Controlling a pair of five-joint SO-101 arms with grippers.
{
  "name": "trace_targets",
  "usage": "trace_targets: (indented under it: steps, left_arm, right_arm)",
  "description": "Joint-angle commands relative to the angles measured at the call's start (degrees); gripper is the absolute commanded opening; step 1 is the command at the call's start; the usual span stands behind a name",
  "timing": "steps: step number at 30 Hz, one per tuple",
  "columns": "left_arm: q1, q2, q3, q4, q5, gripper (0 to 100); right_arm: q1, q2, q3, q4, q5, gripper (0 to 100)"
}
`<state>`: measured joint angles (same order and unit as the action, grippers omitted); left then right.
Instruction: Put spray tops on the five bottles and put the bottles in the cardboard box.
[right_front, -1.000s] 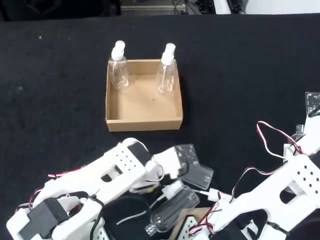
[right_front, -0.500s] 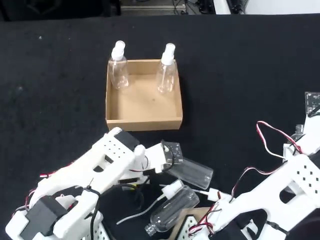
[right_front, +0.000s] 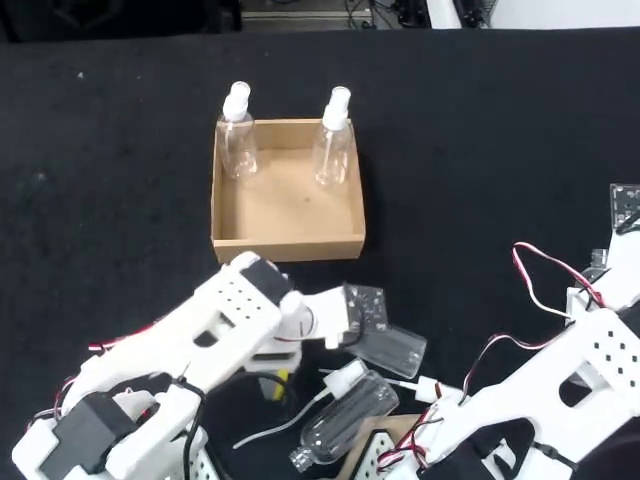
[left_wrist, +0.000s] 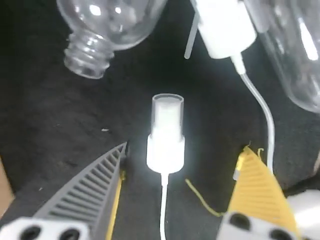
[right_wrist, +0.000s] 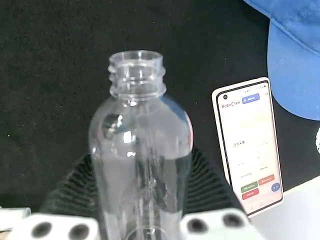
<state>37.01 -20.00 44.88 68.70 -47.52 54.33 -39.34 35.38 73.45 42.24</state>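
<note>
The left gripper (left_wrist: 185, 149) is open wide. A loose spray top (left_wrist: 166, 140) lies between its fingers on the black table (right_front: 480, 150), on the near side of the cardboard box (right_front: 288, 245). The right gripper (right_wrist: 144, 175) holds a clear bottle (right_wrist: 137, 130) with no top. One topped bottle (right_front: 238, 140) and a second topped bottle (right_front: 333, 150) stand in the box's far corners.

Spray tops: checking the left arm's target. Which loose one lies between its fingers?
The spray top whose tube trails toward the camera, framed by the fingers of the open left gripper. The other loose top lies beyond the fingertips.
</note>
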Motion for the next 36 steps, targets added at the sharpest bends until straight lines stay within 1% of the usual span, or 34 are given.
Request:
trace_targets:
  steps: [1,7,9,14,16,18,21,25,28,33,36]
  left_arm:
    - [0.31,-0.18,4.18,-6.42,-0.44,32]
    - [-1.27,-0.18,6.11,-7.56,-0.62,31]
    - [-0.92,-0.18,6.20,-7.47,-0.62,28]
    - [2.68,-0.18,7.78,-7.21,-0.18,13]
    - [4.18,-0.70,8.48,-7.03,-0.18,11]
    - [4.18,-0.79,8.13,-6.42,-0.18,11]
    - [1.45,-0.88,4.18,-0.88,-0.26,11]
    - [-4.88,-0.88,-6.37,11.43,-0.62,11]
    - [-9.45,-1.41,-14.46,18.73,-0.62,10]
    - [-15.16,-10.29,-22.20,24.44,-0.62,10]
    - [-19.56,-16.97,-24.22,24.18,-0.09,10]
  right_arm:
    - [0.79,-2.77,-0.22,0.44,0.44,1.1]
    - [0.79,-2.77,-0.22,0.44,0.44,1.1]
    - [0.79,-2.77,-0.22,0.44,0.44,1.1]
    - [0.79,-2.77,-0.22,0.44,0.44,1.1]
    - [0.79,-2.77,-0.22,0.44,0.44,1.1]
    - [0.79,-2.77,-0.22,0.44,0.44,1.1]
    - [0.88,-2.77,-0.22,0.53,0.44,1.1]
    - [0.79,-2.77,-0.22,0.53,0.44,1.1]
    - [0.79,-2.77,-0.31,0.53,0.44,1.1]
    - [0.62,-2.77,-0.31,0.53,0.09,1.1]
    - [-1.58,-2.86,-0.57,2.64,0.00,1.1]
